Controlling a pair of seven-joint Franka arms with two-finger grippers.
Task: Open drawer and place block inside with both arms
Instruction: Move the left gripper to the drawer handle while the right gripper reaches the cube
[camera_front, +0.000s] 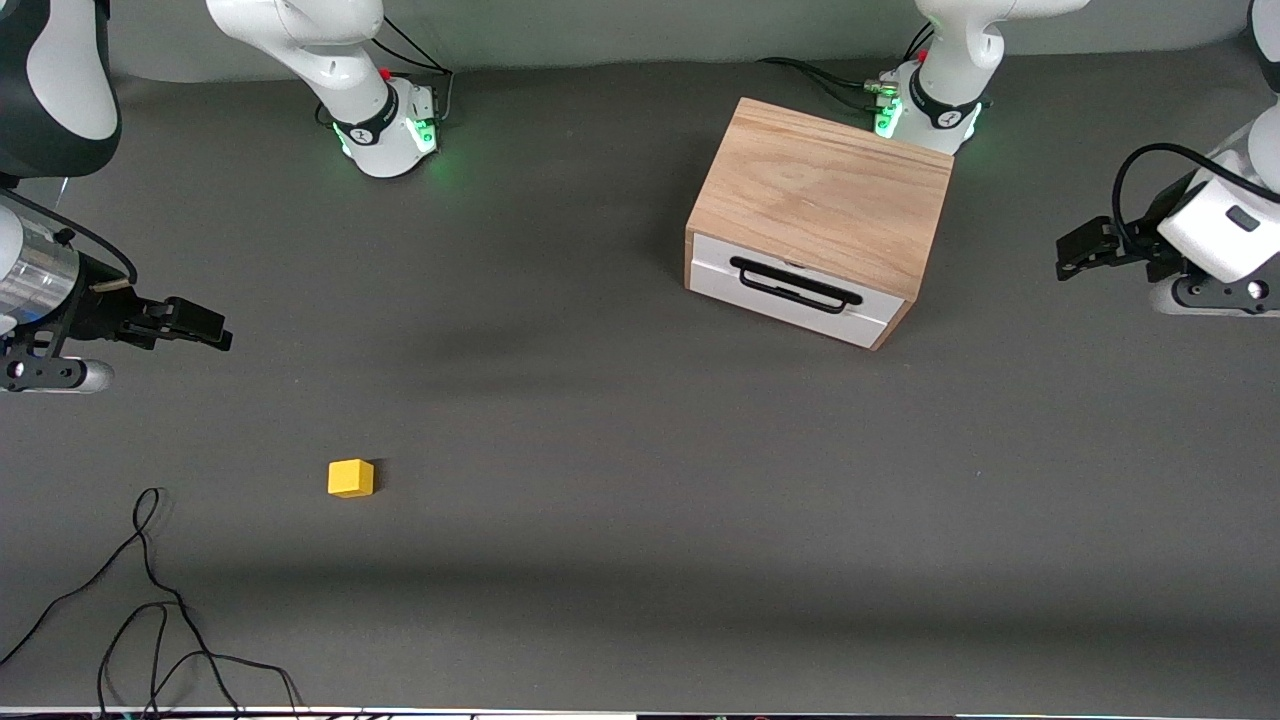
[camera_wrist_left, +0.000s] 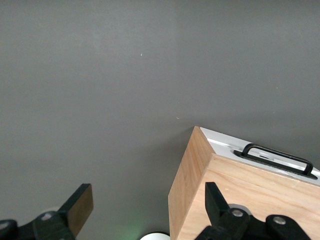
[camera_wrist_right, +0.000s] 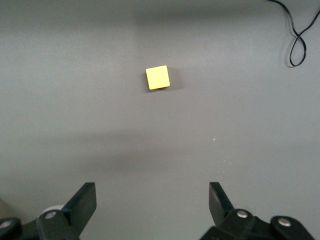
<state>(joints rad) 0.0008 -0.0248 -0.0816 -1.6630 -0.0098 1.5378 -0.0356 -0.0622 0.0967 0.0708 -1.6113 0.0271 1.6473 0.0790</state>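
The drawer (camera_front: 790, 292) is shut in its oak cabinet (camera_front: 825, 195), white front and black bar handle (camera_front: 796, 285) turned toward the front camera. The yellow block (camera_front: 350, 478) lies on the grey table, much nearer the front camera and toward the right arm's end. My right gripper (camera_front: 212, 335) hangs open and empty at that end of the table; its wrist view shows the block (camera_wrist_right: 157, 77) well ahead of the open gripper (camera_wrist_right: 152, 197). My left gripper (camera_front: 1068, 258) hangs open and empty off the cabinet's side; its wrist view shows the gripper (camera_wrist_left: 148, 200) by a cabinet corner (camera_wrist_left: 192, 175) and the handle (camera_wrist_left: 277, 157).
A loose black cable (camera_front: 150, 600) lies on the table near the front edge at the right arm's end, also in the right wrist view as a cable loop (camera_wrist_right: 300, 37). The arm bases (camera_front: 392, 130) (camera_front: 930, 110) stand along the table's back edge, one right by the cabinet.
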